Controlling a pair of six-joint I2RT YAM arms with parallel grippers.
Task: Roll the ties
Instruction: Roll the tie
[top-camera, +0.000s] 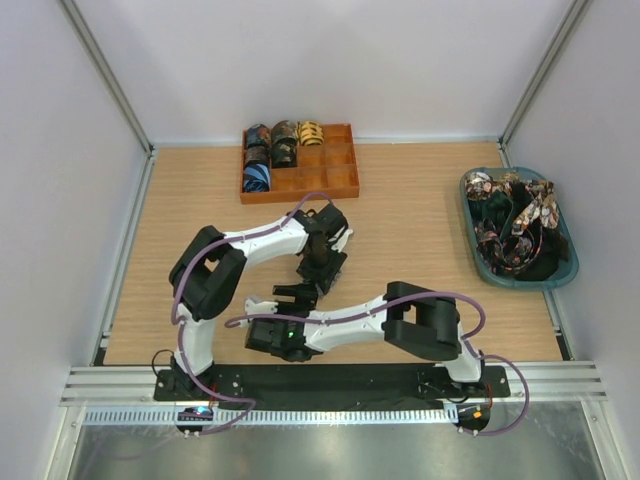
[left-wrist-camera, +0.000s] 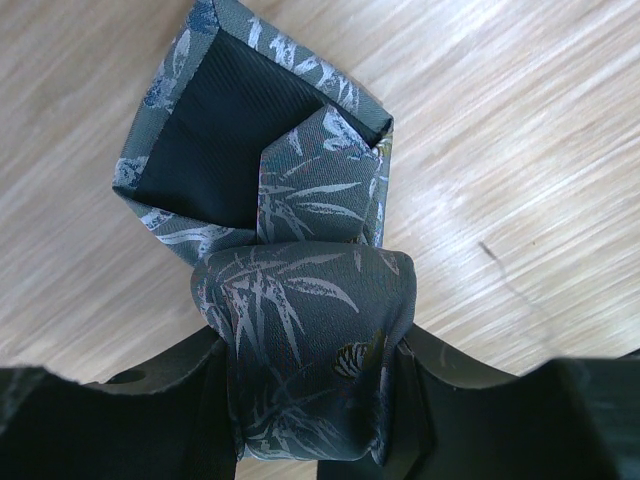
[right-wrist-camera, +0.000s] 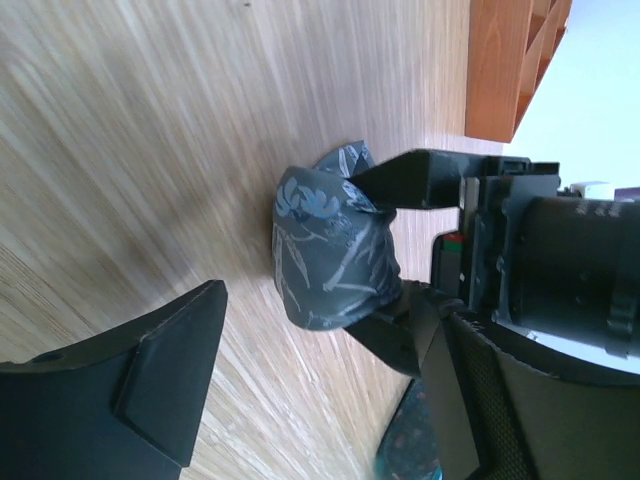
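The left tool (left-wrist-camera: 312, 352) clamps the rolled part of the grey-blue tie (left-wrist-camera: 300, 330) from both sides, low over the middle of the counter (left-wrist-camera: 520, 200). The unrolled wide end (left-wrist-camera: 235, 130) lies flat and runs straight away from the fingertips, so the roll's axis appears to lie across the tool, finger to finger. The right tool (top-camera: 297, 293) stands spread open and empty just near of the roll. Being free, it seems best placed to tuck that last flap.
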